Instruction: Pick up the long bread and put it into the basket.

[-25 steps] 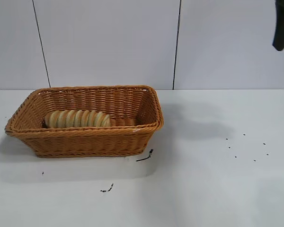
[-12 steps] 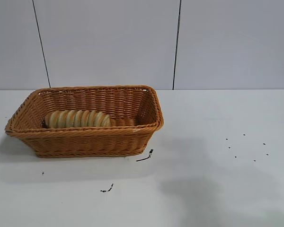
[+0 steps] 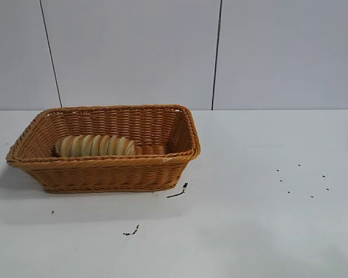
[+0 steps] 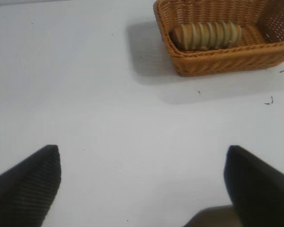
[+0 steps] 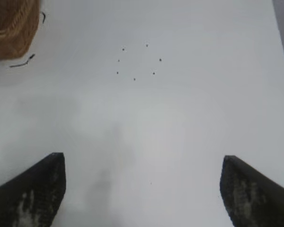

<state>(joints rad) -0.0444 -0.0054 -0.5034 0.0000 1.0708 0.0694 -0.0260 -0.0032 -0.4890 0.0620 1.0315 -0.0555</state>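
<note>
The long bread (image 3: 94,145) lies inside the basket (image 3: 104,174), lengthwise along the near wall and toward the basket's left end, with bare wicker floor showing to its right. The basket sits at the left centre of the exterior frame on the white counter (image 3: 261,231), its far rim near the counter's back edge where the wall panels begin. The whole right half and the lower strip of that frame are open counter, marked only by a dark squiggle (image 3: 178,191) just off the basket's lower right corner, another small mark (image 3: 131,231) lower down, and a cluster of dark specks (image 3: 301,180) at the right.

Neither arm appears in the exterior frame. In the left wrist frame the left end effector (image 4: 142,184) hangs over bare counter with its fingers spread wide, holding nothing; the basket and bread sit well apart at upper right. The right end effector (image 5: 142,189) is likewise spread and empty over bare counter, specks ahead, the basket's corner at upper left.
</note>
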